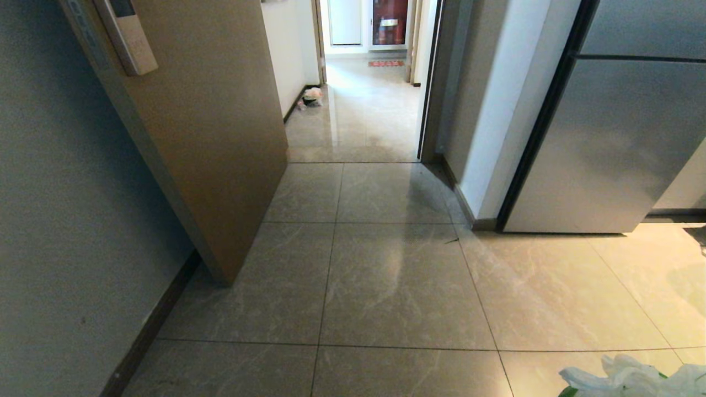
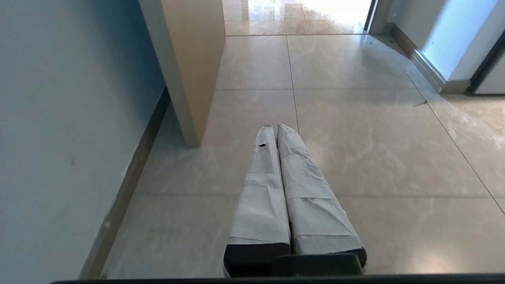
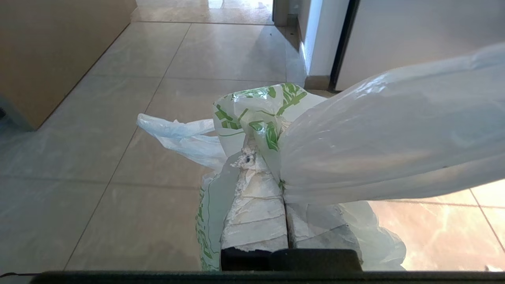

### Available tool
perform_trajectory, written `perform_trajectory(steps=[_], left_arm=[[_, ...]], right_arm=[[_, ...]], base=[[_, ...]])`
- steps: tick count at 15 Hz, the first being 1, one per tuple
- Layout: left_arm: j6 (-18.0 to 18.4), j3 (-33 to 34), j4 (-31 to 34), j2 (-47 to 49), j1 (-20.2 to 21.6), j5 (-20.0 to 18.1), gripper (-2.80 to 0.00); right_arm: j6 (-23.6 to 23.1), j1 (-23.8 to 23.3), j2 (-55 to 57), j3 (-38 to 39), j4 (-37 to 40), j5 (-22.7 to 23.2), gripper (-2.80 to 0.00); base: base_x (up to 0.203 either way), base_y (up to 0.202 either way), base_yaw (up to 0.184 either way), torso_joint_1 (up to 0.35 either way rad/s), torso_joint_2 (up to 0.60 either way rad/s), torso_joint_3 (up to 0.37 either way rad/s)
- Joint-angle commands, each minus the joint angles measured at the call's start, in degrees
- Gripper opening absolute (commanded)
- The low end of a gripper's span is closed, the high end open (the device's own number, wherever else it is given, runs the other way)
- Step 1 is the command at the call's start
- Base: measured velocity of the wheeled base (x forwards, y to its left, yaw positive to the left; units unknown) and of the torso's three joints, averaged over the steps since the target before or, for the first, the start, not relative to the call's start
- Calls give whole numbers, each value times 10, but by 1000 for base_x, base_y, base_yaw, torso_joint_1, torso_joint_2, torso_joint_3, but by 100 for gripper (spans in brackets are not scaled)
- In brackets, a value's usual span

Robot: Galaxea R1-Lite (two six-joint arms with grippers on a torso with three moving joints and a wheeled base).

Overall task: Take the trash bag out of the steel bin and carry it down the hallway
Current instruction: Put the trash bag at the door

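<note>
Trash bag (image 3: 347,138) in right end effector (image 3: 258,157)

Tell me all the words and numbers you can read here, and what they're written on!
None can be read.
trash bag, pinched shut in the right pincer: green print, shapes only, no clear letters.
door lock panel on the brown door: markings too blurred to read.
red mat far down the hallway: pattern too small to read.
red cabinet at the far end: pale label too small to read.
</note>
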Motion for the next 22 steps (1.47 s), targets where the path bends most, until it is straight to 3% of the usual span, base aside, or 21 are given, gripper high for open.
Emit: perform_trajectory(steps=[1, 22], left_arm=[[-1, 0, 0, 1, 0, 0, -280], [-1, 0, 0, 1, 0, 0, -280]], right_arm=[[0, 0, -22, 0, 0, 0, -280], [0, 0, -22, 0, 0, 0, -280]], base=[[191, 0, 0, 2, 2, 2], [193, 0, 1, 2, 2, 2]])
